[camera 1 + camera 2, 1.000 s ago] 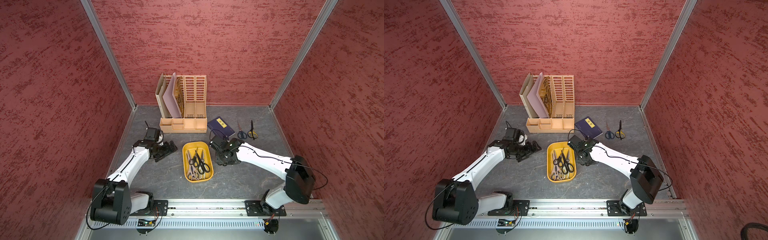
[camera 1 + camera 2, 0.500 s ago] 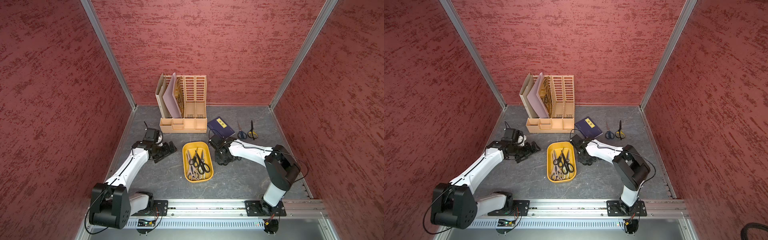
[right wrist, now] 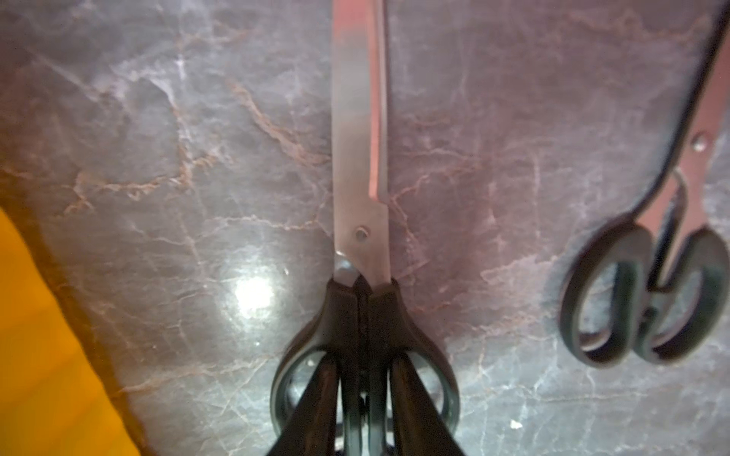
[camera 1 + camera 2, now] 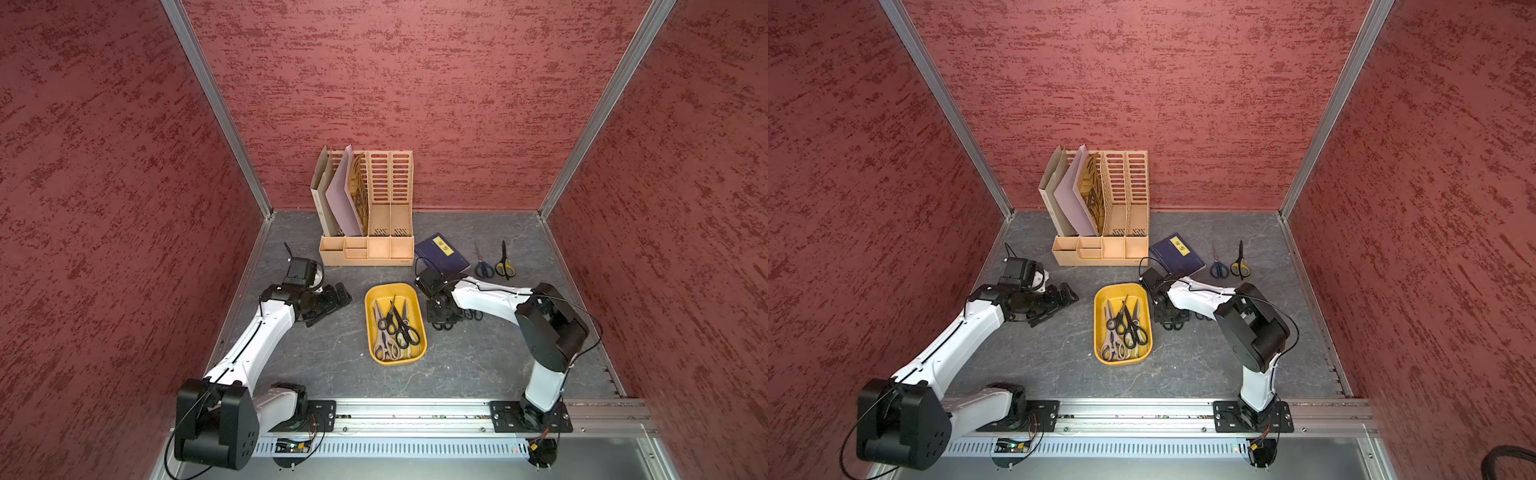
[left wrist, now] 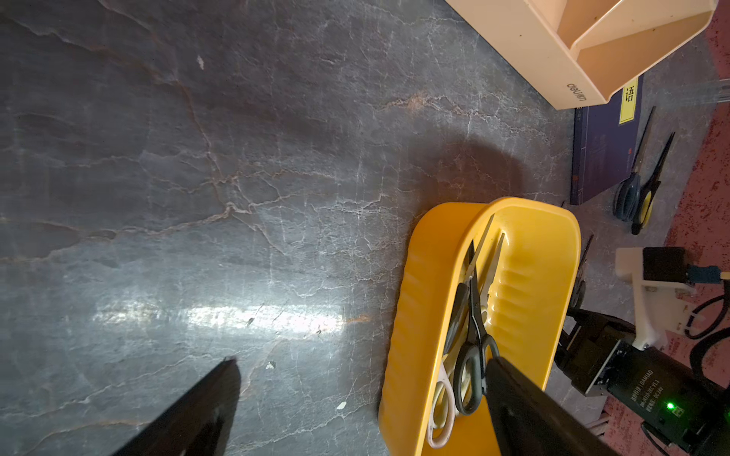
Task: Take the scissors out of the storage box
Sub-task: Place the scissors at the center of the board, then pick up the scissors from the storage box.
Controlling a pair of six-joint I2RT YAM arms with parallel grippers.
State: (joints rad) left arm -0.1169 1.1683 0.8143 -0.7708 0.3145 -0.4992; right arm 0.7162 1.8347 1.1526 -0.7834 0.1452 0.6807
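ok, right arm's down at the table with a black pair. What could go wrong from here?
1. The right gripper appears to have its tips down inside the finger loops of the black-handled scissors. Lifting off could snag a loop and drag the pair.
2. If dragged, it could knock the second black-handled pair lying close beside it, or the yellow storage tray on its other side.

Both top views look steeply down from high over the front rail (image 4: 415, 415) toward the back wall (image 4: 395, 83), nearly alike, taking in the whole counter (image 4: 332, 374). The left wrist view looks low across the counter, near the box (image 5: 411, 316). The right wrist view hangs close above the counter and shares only the edge of the box (image 3: 39, 355).
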